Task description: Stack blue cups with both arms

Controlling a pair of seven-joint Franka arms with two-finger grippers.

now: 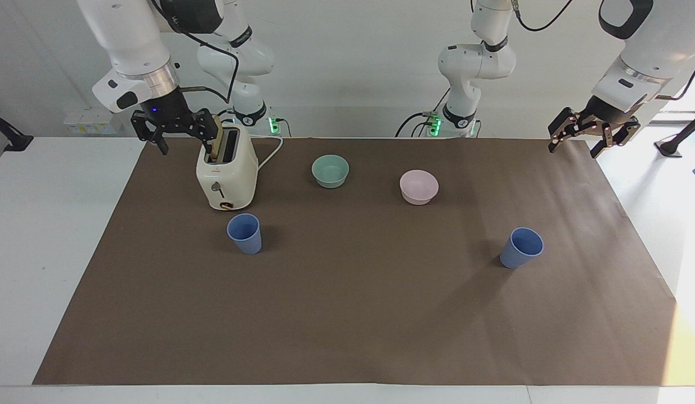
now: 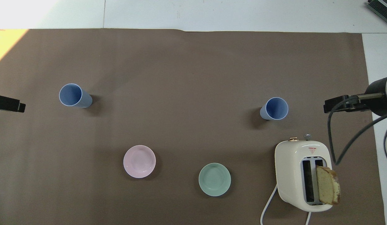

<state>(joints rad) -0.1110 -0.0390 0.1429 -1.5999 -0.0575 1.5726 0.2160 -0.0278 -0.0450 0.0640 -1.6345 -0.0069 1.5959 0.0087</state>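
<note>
On a brown mat (image 1: pixel 347 314) spread over a white table (image 1: pixel 44 235), two matte blue tumblers stand upright and well apart, mouths open to the ceiling, both tapered and without handles. One blue cup (image 1: pixel 244 233) sits just beside the cream toaster (image 1: pixel 226 171), a little farther from the robots than the appliance. The other blue cup (image 1: pixel 521 247) stands toward the left arm's end of the table, far along the mat from the toaster and also farther from the robots than it. A slice of bread (image 2: pixel 327 189) pokes out of one toaster slot. A teal bowl (image 1: pixel 330 170) lies near the toaster, level with it, and a pink bowl (image 1: pixel 419 187) lies past the teal one, between the toaster and the cup at the left arm's end. The right gripper (image 1: pixel 176 130) hangs in the air over the mat's edge right by the toaster's top, jaws spread wide and holding nothing. The left gripper (image 1: pixel 577 139) hovers over the mat's corner, well away from the toaster, fingers likewise wide apart and empty.
</note>
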